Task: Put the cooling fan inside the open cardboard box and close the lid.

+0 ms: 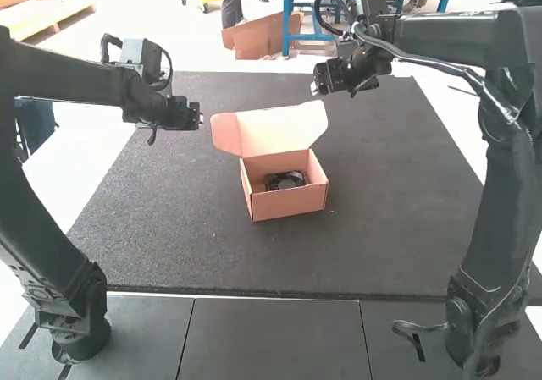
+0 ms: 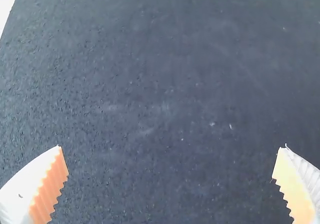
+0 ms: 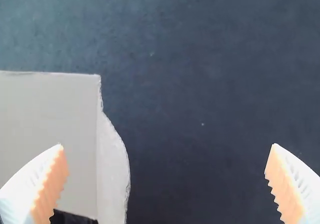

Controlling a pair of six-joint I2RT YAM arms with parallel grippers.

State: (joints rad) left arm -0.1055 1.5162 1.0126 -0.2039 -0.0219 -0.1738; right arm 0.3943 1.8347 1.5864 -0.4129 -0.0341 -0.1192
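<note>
Cardboard box [image 1: 284, 195] one, lid [image 1: 269, 130] open; one fan [image 1: 284, 179] inside.

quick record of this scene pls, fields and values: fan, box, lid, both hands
fan: dark, lying inside the box
box: cardboard, open, near the middle of the black mat
lid: raised, leaning back, not closed
left hand: open, empty, over bare mat to the left of the box
right hand: open, empty, above the lid's right corner
step left: close the lid
</note>
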